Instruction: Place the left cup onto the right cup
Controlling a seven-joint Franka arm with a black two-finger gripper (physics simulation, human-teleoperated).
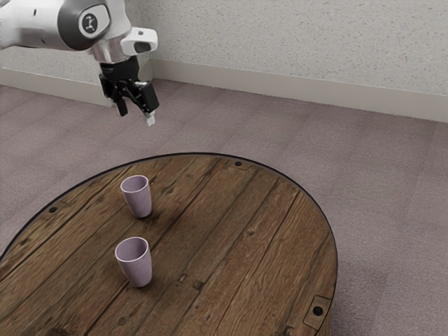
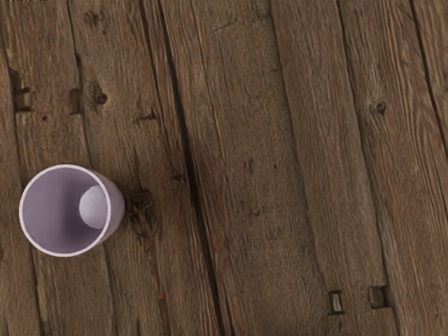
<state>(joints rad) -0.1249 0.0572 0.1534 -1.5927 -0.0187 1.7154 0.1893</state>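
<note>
- Gripper (image 1: 136, 116) hung well above the cups, its fingers spread and holding nothing.
- Far cup (image 1: 136, 194) stood upright on the round wooden table (image 1: 245, 231).
- Near cup (image 1: 134, 260) also stood upright, apart from the far cup and closer to the camera.

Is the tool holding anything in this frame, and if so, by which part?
Nothing is held. The tool hangs open in the air, clear of the far cup and the near cup on the table.
</note>
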